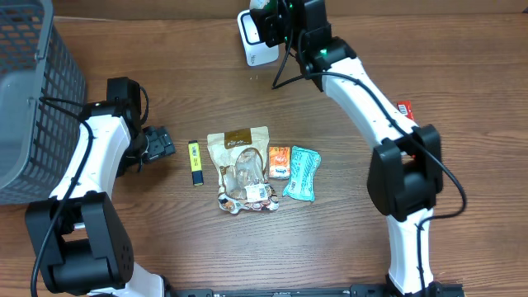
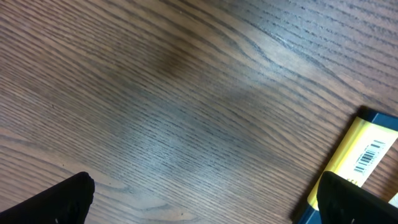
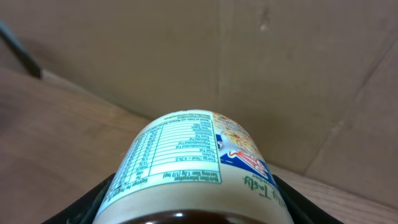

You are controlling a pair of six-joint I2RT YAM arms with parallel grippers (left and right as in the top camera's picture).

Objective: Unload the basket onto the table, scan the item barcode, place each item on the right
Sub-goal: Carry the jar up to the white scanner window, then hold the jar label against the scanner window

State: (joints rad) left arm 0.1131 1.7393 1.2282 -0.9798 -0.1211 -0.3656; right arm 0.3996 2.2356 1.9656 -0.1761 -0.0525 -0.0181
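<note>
My right gripper [image 1: 279, 23] is up at the back of the table, shut on a jar [image 3: 193, 165] with a cream label, a nutrition table and a dark lid edge. Its black fingers [image 3: 87, 205] press the jar's two sides. The jar is in the air near the white scanner [image 1: 252, 41]. No barcode shows on the jar's visible side. My left gripper [image 1: 158, 144] hangs open low over bare wood, holding nothing. A yellow and blue packet [image 2: 364, 152] with a barcode lies just past its right finger [image 2: 357, 199].
A grey mesh basket [image 1: 33, 91] fills the far left. In the middle lie the yellow packet [image 1: 195, 162], a brown pouch [image 1: 239, 161], an orange packet [image 1: 279, 162] and a teal packet [image 1: 302, 173]. A small red item [image 1: 403, 107] lies by the right arm.
</note>
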